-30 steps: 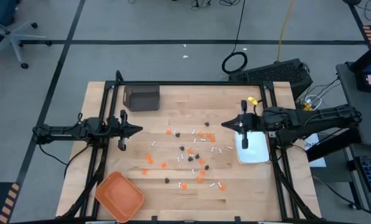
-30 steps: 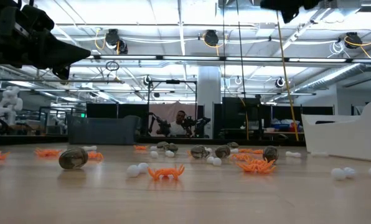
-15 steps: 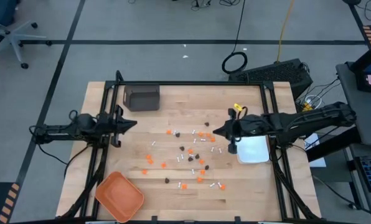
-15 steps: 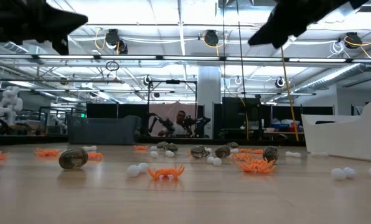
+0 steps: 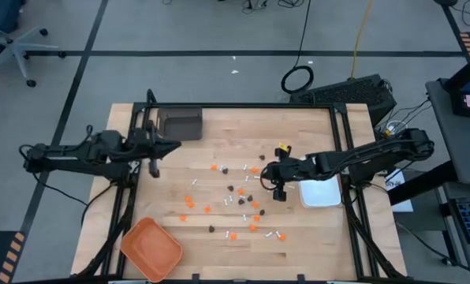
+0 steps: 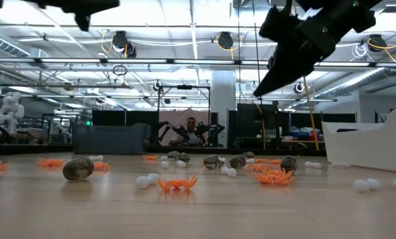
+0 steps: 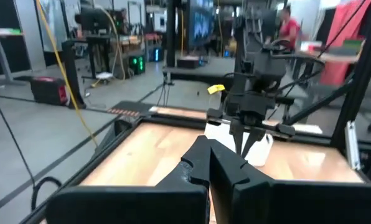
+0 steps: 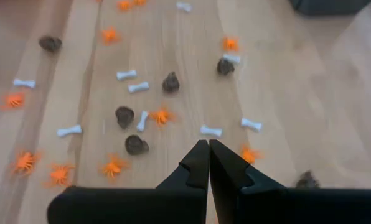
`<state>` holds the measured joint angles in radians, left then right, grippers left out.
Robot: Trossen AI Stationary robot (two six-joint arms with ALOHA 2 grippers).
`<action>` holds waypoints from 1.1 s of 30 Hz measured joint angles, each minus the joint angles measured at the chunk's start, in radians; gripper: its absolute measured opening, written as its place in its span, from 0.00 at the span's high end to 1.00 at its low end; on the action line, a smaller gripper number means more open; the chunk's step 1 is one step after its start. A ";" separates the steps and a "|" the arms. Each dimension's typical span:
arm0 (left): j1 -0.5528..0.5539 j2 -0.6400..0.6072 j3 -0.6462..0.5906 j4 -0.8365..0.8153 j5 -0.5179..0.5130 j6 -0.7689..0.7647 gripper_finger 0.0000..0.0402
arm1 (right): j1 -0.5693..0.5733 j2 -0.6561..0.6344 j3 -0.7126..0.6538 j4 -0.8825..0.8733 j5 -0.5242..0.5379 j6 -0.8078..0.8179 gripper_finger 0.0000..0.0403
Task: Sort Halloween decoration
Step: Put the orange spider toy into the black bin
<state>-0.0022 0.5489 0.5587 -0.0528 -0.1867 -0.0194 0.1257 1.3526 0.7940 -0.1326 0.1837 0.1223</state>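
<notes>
Halloween decoration (image 5: 243,193): dozens of tiny plastic pieces in 3 kinds, namely orange spider-like bits (image 8: 113,167), dark brown-black lumps (image 8: 136,145) and small white bone-shaped sticks (image 8: 211,130), lying scattered over the middle of the pale wooden table (image 5: 219,134).

Containers: 3 receptacles stand around the scatter. The rounded orange plastic tray (image 5: 151,249) sits at the near left corner, the white rectangular dish (image 5: 322,193) at the right edge, and a dark grey box (image 5: 180,124) at the far left. As far as the high view shows, none of them holds a piece, though the dark box's interior is hard to read.

My right gripper (image 5: 272,180): poised above the right side of the scatter, just beside the white dish, pointing down at the pieces. Its fingers are clenched tip to tip with nothing between them, as its own wrist view shows.

My left gripper (image 5: 165,148): raised over the left part of the table, near the dark box and well apart from the pieces, likewise pressed closed and empty.

Progress: I judge the sort as not yet begun. All 3 kinds lie mixed together on the wood, and every piece remains to be picked up and placed.
</notes>
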 joint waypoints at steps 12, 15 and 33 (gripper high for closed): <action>0.000 0.355 0.015 0.008 0.014 0.026 1.00 | 0.000 0.111 0.000 -0.006 -0.001 0.091 1.00; 0.000 0.427 0.015 0.059 0.026 0.026 1.00 | -0.002 0.118 0.000 0.028 0.001 0.113 1.00; -0.023 0.602 0.016 0.269 0.033 0.000 1.00 | -0.003 0.118 0.000 0.075 -0.002 0.022 1.00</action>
<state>-0.0250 1.1507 0.5751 0.2160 -0.1541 -0.0190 0.1223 1.4704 0.7940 -0.0580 0.1822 0.1443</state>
